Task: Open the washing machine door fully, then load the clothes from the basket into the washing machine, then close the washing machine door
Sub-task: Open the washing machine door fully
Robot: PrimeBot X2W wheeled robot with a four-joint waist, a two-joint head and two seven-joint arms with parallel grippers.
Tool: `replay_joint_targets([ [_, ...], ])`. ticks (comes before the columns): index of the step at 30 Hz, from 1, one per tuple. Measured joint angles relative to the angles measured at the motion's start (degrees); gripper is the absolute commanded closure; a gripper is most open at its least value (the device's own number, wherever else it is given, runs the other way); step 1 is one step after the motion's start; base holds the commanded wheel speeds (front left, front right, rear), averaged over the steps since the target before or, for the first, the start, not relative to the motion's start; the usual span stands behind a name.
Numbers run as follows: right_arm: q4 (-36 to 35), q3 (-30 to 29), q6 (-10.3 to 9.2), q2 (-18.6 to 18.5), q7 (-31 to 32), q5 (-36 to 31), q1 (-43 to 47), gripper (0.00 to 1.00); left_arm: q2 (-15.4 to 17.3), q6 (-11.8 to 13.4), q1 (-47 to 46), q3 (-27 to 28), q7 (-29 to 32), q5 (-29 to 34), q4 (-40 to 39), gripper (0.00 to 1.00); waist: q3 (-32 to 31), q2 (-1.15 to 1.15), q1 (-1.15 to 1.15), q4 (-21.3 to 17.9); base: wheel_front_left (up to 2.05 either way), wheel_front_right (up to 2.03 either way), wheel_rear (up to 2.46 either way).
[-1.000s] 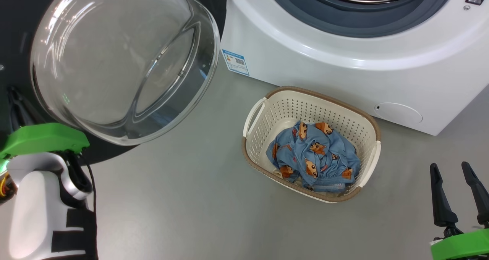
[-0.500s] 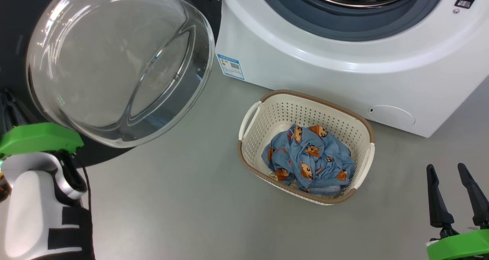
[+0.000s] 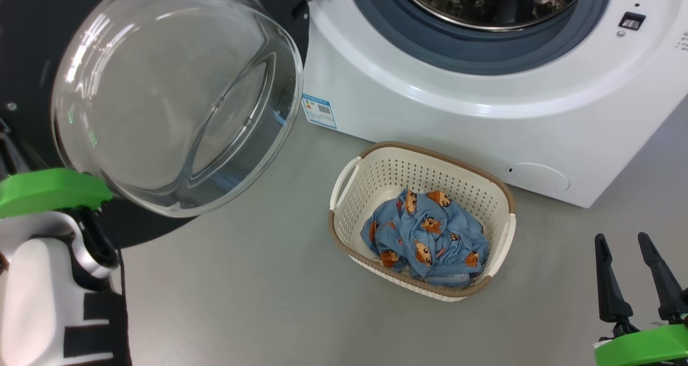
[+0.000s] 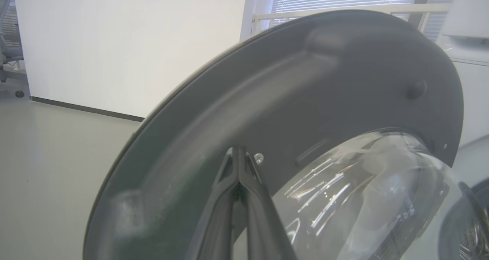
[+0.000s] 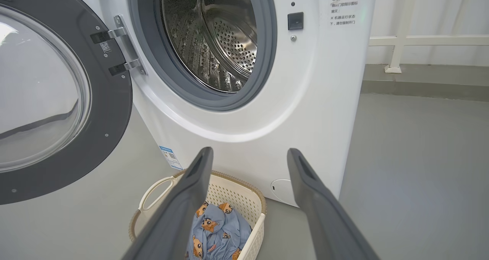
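Lifting toward the steel drum [image 3: 484, 0], only the head view is changed: washing machine door [image 3: 172, 97] swung wide, closed left gripper [image 4: 238, 155] at its rim, right gripper [image 3: 621, 238] spread, clothes [image 3: 424, 237] untaken in the basket [image 3: 344, 178] on the floor [image 3: 258, 291].

I noted the drum mouth [image 3: 484, 0] of the washing machine [image 3: 430, 113] stood unblocked, the open-topped basket [image 3: 430, 152] sat just before it, and bare floor [image 3: 242, 291] lay between the basket and the washing machine door [image 3: 27, 43], whose glass bowl [image 3: 172, 97] bulged out over that floor on the left as an obstacle.
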Motion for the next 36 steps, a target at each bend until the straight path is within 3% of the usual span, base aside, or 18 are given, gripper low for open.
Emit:
replay_joint_targets([
  [5, -0.03, 0.41, 0.00, 0.80, 0.01, 0.01, 0.01, 0.00, 0.15, -1.46, 3.26, -3.56, 0.01, -2.64, -5.33, 1.00, -1.69, 0.00, 0.00, -0.83, 0.00, 0.00, 0.00],
  [7, -0.11, 0.48, 0.00, 0.92, 0.01, 0.01, 0.03, 0.00, 0.20, -1.53, 4.58, -5.23, 0.00, -3.02, -7.87, 0.66, -2.24, 0.00, 0.00, -1.47, 0.00, 0.00, 0.00],
  [9, -0.33, 0.52, 0.00, 1.08, 0.01, 0.01, 0.05, 0.00, 0.21, -1.55, 5.76, -6.64, 0.00, -3.08, -10.21, 0.51, -2.78, 0.00, 0.00, -2.24, 0.00, 0.00, 0.00],
  [12, -0.76, 0.76, 0.00, 1.48, 0.00, 0.01, 0.20, 0.00, 0.35, -2.05, 7.65, -8.28, 0.01, -3.41, -13.08, 0.07, -3.48, 0.00, 0.00, -3.62, 0.00, 0.00, 0.00],
  [13, -0.79, 0.83, 0.00, 1.58, 0.00, 0.01, 0.41, 0.00, 0.40, -2.05, 8.32, -8.78, 0.05, -3.45, -14.02, 0.00, -3.69, 0.00, 0.00, -4.13, 0.00, 0.00, 0.00],
  [23, -1.87, 1.82, 0.00, 1.85, 0.01, 0.00, 1.20, 0.00, 1.55, -4.01, 13.95, -12.90, 2.83, -2.61, -20.81, 0.00, -4.91, 0.00, 0.00, -10.51, 0.00, 0.00, 0.00],
  [36, -2.93, 2.96, 0.00, 2.88, 0.01, -0.01, 1.41, 0.00, 4.34, -8.23, 23.57, -16.92, 2.99, -1.82, -20.65, 0.00, -6.13, 0.00, 0.00, -19.77, 0.00, 0.00, 0.00],
])
